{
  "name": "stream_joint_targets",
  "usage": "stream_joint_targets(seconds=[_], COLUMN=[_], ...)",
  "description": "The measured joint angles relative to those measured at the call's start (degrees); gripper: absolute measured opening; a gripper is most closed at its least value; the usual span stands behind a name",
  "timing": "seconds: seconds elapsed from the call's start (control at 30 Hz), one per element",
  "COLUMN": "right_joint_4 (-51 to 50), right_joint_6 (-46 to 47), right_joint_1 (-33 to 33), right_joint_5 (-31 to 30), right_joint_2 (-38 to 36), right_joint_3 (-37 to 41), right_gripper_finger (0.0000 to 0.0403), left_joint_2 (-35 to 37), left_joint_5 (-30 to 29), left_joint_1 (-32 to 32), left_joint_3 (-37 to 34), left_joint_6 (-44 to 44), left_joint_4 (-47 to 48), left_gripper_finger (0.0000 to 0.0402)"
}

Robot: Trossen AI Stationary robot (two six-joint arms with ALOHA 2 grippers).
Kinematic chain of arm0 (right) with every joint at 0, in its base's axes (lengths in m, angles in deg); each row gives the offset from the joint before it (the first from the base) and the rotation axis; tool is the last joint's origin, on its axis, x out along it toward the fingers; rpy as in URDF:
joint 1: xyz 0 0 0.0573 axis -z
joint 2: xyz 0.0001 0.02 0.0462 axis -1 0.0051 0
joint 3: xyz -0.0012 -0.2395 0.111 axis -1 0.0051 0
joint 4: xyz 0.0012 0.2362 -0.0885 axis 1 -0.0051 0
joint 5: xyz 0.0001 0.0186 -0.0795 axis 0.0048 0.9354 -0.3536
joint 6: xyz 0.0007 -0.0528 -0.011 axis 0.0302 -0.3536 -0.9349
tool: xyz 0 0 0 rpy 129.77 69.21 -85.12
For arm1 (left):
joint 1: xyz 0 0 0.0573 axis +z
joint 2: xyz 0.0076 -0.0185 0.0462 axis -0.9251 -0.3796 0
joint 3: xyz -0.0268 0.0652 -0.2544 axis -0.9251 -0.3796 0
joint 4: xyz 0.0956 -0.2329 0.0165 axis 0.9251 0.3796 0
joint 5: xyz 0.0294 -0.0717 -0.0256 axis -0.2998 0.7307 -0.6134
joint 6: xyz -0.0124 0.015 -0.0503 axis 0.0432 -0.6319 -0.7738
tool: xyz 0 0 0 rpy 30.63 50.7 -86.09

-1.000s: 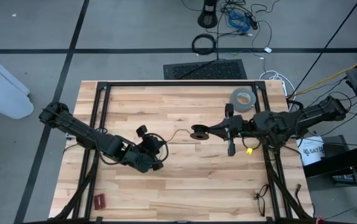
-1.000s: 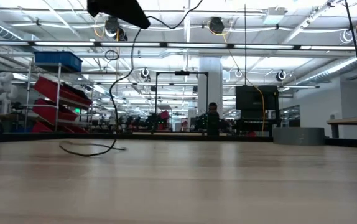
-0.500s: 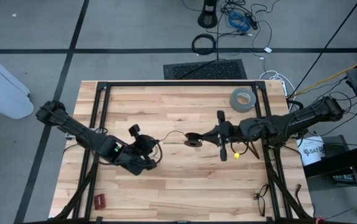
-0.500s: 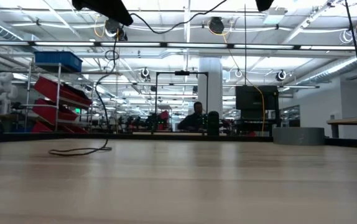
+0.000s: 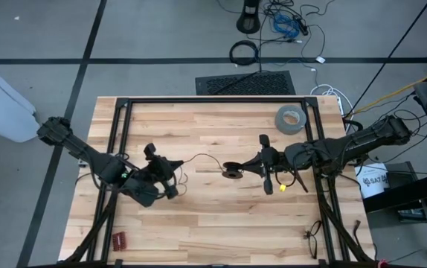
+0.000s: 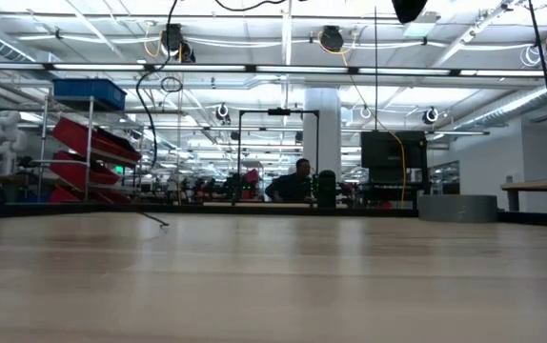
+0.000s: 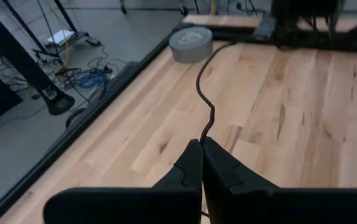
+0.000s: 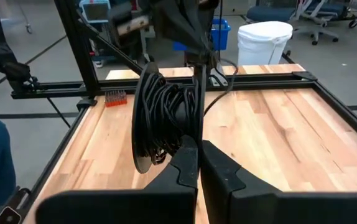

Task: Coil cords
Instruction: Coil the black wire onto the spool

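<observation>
While two grippers pinch it, one cord (image 5: 198,158) spans between.

Two dark arms are working over one wooden table (image 5: 221,216). One thin black cord (image 5: 198,158) is held up there, partly wound onto one spool (image 8: 160,118). One grey tape roll (image 5: 290,119), one small red object (image 5: 118,240), one person (image 6: 297,181) showing.

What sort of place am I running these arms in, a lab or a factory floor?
Most likely a big open robotics workshop or lab. The low view shows red storage bins on racks, ceiling strip lights and a seated person far back. The wooden table sits on taped concrete floor with loose cables.
</observation>
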Motion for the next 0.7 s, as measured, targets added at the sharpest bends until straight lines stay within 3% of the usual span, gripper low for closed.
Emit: stream_joint_targets(seconds=[0.7], right_joint_4=[-2.22], right_joint_6=[1.65], right_joint_1=[0.50], right_joint_5=[-6.35], right_joint_2=[7.86], right_joint_3=[0.00], right_gripper_finger=[0.0000], left_joint_2=[2.05], left_joint_5=[-1.11], left_joint_1=[-0.36], left_joint_3=[0.00], left_joint_6=[16.87], left_joint_4=[-21.70], left_gripper_finger=[0.0000])
